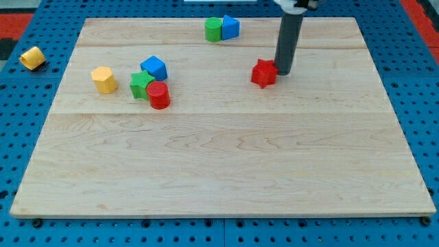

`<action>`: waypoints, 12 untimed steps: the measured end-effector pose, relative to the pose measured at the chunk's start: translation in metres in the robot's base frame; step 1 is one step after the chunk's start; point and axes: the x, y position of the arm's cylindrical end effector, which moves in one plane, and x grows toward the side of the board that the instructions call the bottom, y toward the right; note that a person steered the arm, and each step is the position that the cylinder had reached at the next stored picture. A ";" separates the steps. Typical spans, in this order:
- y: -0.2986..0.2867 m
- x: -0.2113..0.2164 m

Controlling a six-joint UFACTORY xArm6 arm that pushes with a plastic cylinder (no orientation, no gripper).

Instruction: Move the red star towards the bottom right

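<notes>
Left cluster: yellow block (103,79), green star (141,85), blue block (154,67), red cylinder (158,95) on your counter (219,165)
Red star (263,73): upper centre-right
My tip (282,71): touching the star's right side; my tool is a plain rod with no jaws

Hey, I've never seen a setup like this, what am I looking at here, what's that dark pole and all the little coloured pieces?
This is one camera picture of a robot arm's work area. The dark pole is the arm's straight rod; it has no gripper and holds nothing, it only pushes. My tip sits against the red star-shaped block, on its right side in the view. The surface is a pale wooden board on a blue perforated table. Towards the view's left lie a yellow block, a blue block, a green star-shaped block and a red cylinder. At the top are a green block and a second blue block. Another yellow block lies off the board.
</notes>
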 end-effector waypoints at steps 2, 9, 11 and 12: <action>-0.050 -0.027; -0.004 0.086; 0.012 0.185; 0.025 0.204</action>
